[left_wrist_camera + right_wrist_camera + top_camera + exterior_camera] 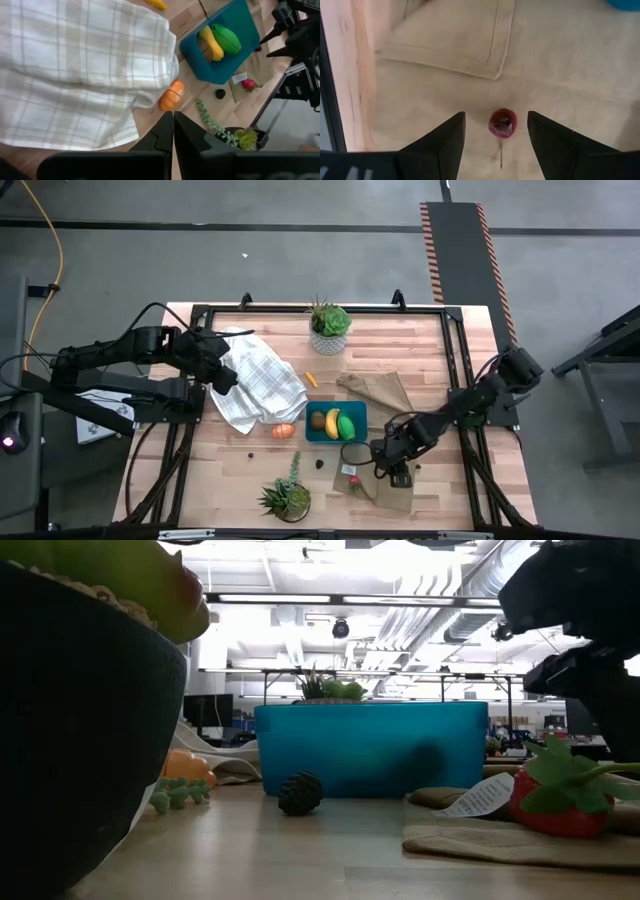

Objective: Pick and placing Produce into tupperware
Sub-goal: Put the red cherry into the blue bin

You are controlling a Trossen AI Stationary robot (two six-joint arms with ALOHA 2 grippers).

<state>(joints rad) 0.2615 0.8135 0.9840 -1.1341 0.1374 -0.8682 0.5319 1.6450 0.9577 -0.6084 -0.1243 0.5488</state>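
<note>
The teal tupperware (336, 423) sits mid-table and holds a brown round piece (317, 420), a yellow banana (332, 423) and a bright green piece (346, 425). A round orange piece (283, 431) lies on the wood beside a checked cloth, and a small orange piece (311, 379) lies farther back. My right gripper (496, 120) is open and points down over a tan cloth, its fingers on either side of a small red cherry-like piece (502, 123) with a gap on both sides. My left gripper (173, 125) is shut and hovers above the checked cloth (258, 383).
Two spiky potted plants stand at the far middle (328, 327) and the near edge (287, 498). A dark berry (300, 793) lies in front of the tupperware (370, 745). The tan cloth (385, 392) runs from behind the tupperware to the near right. A black frame edges the table.
</note>
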